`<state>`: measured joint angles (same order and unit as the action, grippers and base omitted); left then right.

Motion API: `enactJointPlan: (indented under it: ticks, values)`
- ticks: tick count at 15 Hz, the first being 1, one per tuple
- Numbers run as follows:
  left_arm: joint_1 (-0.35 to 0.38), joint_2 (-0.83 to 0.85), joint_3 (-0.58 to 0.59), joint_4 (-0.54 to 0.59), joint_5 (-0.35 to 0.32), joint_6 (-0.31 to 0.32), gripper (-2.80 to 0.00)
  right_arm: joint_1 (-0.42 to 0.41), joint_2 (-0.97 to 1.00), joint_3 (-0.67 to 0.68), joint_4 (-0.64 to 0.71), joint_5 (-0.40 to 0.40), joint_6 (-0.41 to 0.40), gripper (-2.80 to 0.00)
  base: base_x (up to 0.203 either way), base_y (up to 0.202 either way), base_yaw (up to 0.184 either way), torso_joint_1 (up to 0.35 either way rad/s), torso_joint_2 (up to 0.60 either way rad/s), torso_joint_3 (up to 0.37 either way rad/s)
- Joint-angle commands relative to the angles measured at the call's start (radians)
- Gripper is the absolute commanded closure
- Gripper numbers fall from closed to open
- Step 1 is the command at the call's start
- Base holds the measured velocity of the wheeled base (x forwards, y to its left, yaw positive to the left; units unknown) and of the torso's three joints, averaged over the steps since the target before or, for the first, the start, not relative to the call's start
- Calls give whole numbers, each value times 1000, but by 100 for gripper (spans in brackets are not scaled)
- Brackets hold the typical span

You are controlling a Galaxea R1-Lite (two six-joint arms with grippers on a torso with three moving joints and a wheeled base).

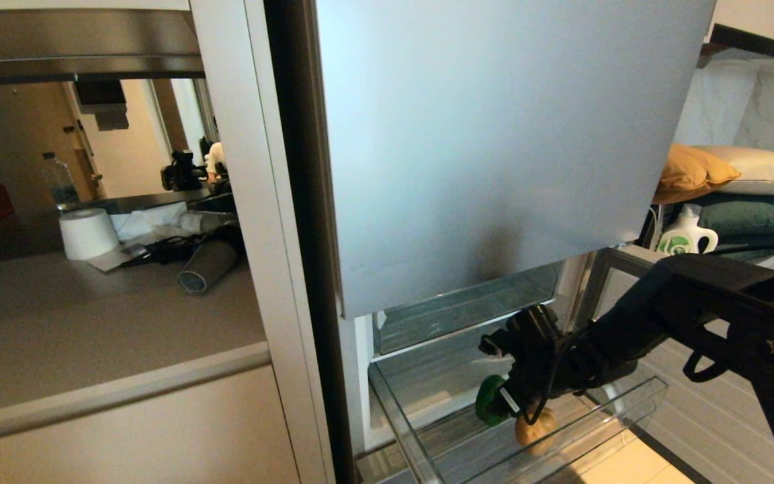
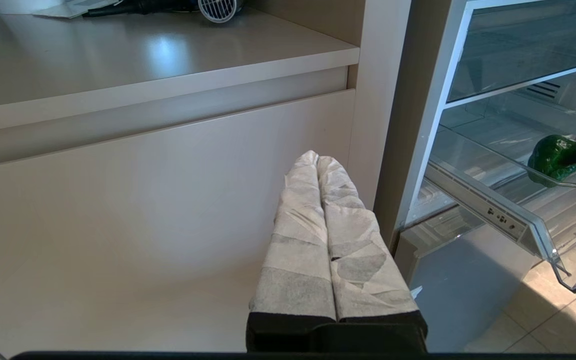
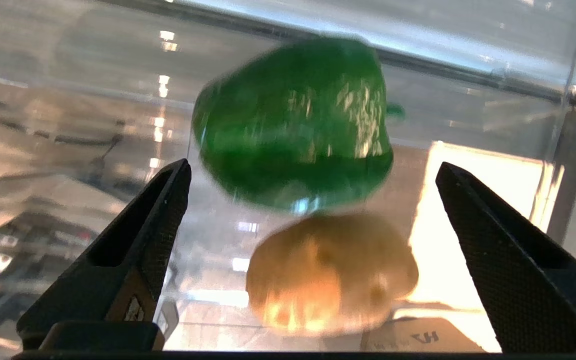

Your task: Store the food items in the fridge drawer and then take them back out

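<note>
- The right gripper (image 3: 313,210), lower centre of the right wrist view, gapes wide and empty above the bun (image 3: 330,272).
- The pepper (image 3: 295,122) touches the bun inside the fridge drawer (image 1: 629,410), lower right.
- Centre the fingers on one item; avoid nudging its neighbour.
- The left gripper (image 2: 320,165) is parked, pressed closed.

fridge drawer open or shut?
Open. The fridge drawer is pulled out past the fridge front, with the pepper and bun lying inside.

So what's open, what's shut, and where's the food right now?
Fridge drawer: pulled out, open.
Green bell pepper: lying in the drawer, not held.
Tan bun: lying in the drawer beside the pepper, not held.
Right gripper: open, over the food.
Left gripper: shut, empty, by the cabinet.
</note>
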<state>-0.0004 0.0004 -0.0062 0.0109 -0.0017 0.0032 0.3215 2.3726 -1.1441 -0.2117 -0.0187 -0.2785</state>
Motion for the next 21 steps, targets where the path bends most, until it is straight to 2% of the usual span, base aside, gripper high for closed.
enactJointPlan:
  ticks: [1,12,21]
  values:
    - [0,0,0,0,0,0,0,-12,-59,51,-4,4,-2,-280,0,0,0,0,0,0]
    - [0,0,0,0,0,0,0,-76,-61,95,-69,48,-7,-280,0,0,0,0,0,0]
    - [0,0,0,0,0,0,0,-73,31,-1,-71,34,-8,-280,0,0,0,0,0,0]
